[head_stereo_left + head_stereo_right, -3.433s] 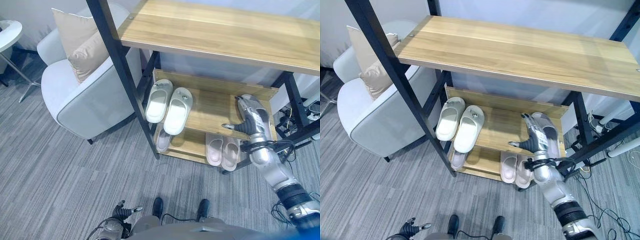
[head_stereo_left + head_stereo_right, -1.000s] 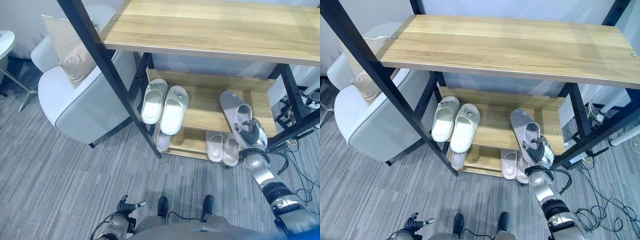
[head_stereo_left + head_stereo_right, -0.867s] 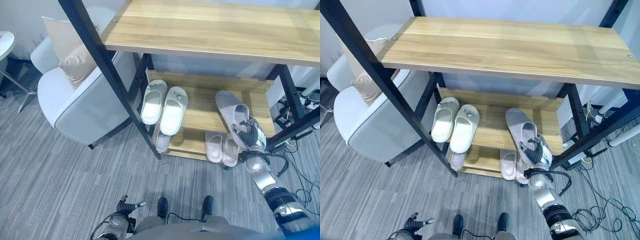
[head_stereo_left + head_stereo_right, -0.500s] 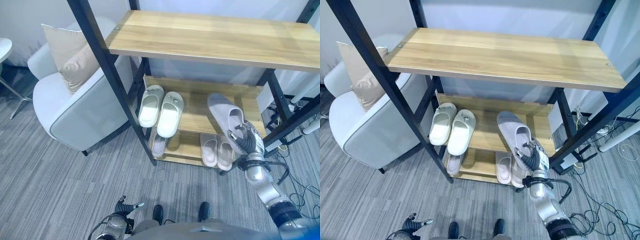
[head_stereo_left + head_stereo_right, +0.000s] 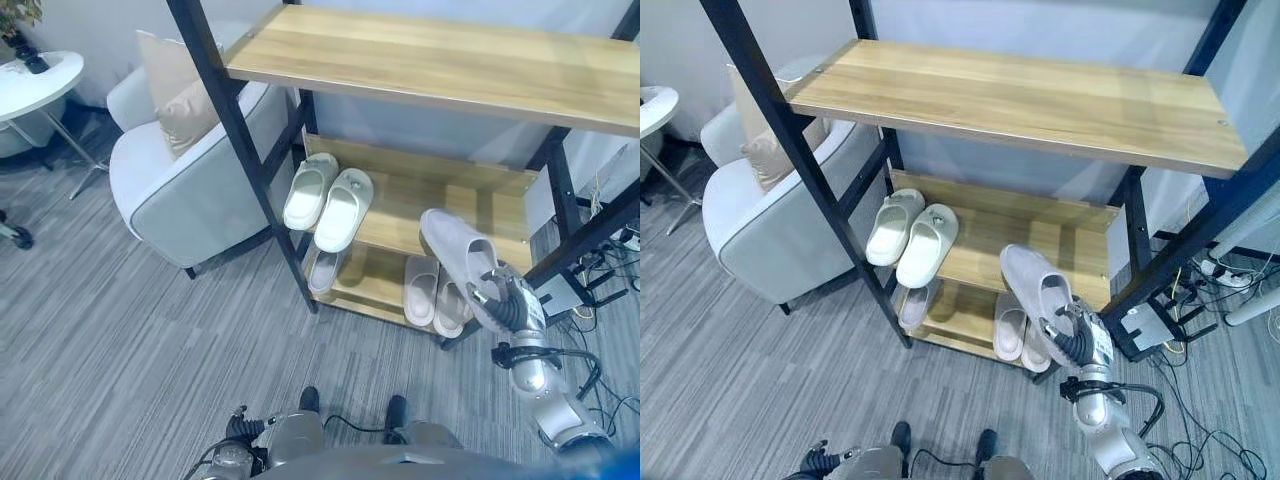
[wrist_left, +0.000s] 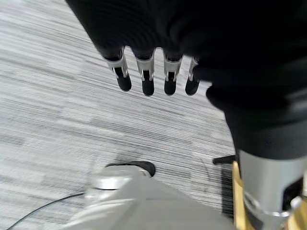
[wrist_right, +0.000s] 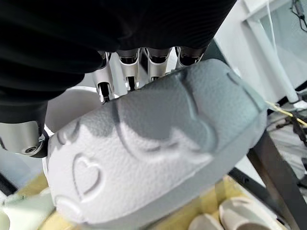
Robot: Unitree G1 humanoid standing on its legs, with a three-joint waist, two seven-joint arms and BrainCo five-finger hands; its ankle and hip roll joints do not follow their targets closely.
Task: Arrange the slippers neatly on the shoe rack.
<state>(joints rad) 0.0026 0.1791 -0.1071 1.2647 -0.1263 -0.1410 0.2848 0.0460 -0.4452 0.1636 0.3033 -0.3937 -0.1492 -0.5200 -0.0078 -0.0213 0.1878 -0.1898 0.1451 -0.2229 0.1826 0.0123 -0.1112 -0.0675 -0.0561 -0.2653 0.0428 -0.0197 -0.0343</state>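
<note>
A grey slipper [image 5: 458, 258] with an embossed heart [image 7: 158, 158] is gripped at its heel end by my right hand [image 5: 517, 306], toe pointing up and away. It hangs in front of the shoe rack's [image 5: 430, 55] right side, above a pinkish pair [image 5: 430, 292] on the bottom shelf. My fingers [image 7: 128, 72] curl behind the slipper. A pale pair [image 5: 327, 195] lies on the left of the middle shelf [image 5: 440, 205], and one more slipper [image 5: 322, 270] lies below it. My left hand [image 6: 153, 72] hangs low over the carpet, fingers straight and holding nothing.
A white armchair [image 5: 185, 195] with beige cushions stands left of the rack, and a round white table [image 5: 35, 85] sits at far left. Black rack posts [image 5: 250, 150] slant across the front. Cables and a power strip [image 5: 1145, 325] lie on the floor at right.
The camera has shifted. My right hand has drawn the grey slipper off the right of the middle shelf, out toward me and lower, in front of the rack.
</note>
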